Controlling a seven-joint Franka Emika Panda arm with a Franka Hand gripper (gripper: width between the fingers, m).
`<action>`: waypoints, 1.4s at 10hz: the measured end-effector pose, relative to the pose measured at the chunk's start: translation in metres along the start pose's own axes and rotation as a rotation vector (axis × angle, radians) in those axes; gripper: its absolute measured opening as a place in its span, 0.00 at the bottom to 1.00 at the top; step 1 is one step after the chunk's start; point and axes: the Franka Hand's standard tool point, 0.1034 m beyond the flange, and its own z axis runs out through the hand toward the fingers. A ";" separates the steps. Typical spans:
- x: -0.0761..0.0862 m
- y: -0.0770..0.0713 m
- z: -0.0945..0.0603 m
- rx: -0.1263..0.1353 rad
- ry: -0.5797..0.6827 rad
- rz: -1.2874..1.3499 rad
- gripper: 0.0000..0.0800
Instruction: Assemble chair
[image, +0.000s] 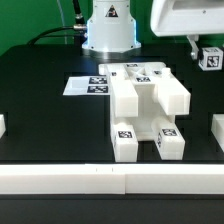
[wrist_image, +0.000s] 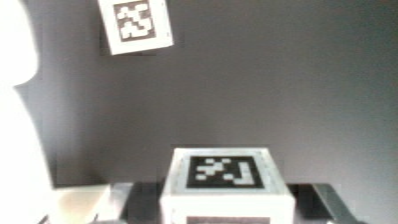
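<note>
The partly joined chair (image: 146, 108) stands mid-table as a blocky white body with tagged legs toward the front. In the air at the exterior view's upper right, my gripper (image: 208, 60) is shut on a small white chair part (image: 210, 58) that bears a tag. The wrist view shows this tagged block (wrist_image: 226, 178) clamped in my gripper (wrist_image: 226, 202), with a dark finger (wrist_image: 135, 196) pressed on each side. It hangs over the dark table, apart from the chair body.
The marker board (image: 88, 85) lies flat to the left of the chair's back part, in front of the robot base (image: 108, 30). Loose white pieces sit at the table's left edge (image: 2, 125) and right edge (image: 218, 130). Another tagged white piece (wrist_image: 137, 25) lies below the gripper. A white rail (image: 110, 178) borders the front.
</note>
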 end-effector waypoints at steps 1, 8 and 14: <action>0.011 0.011 -0.014 0.005 0.005 0.004 0.36; 0.049 0.046 -0.032 0.010 0.008 -0.062 0.36; 0.057 0.058 -0.032 0.002 0.015 -0.080 0.36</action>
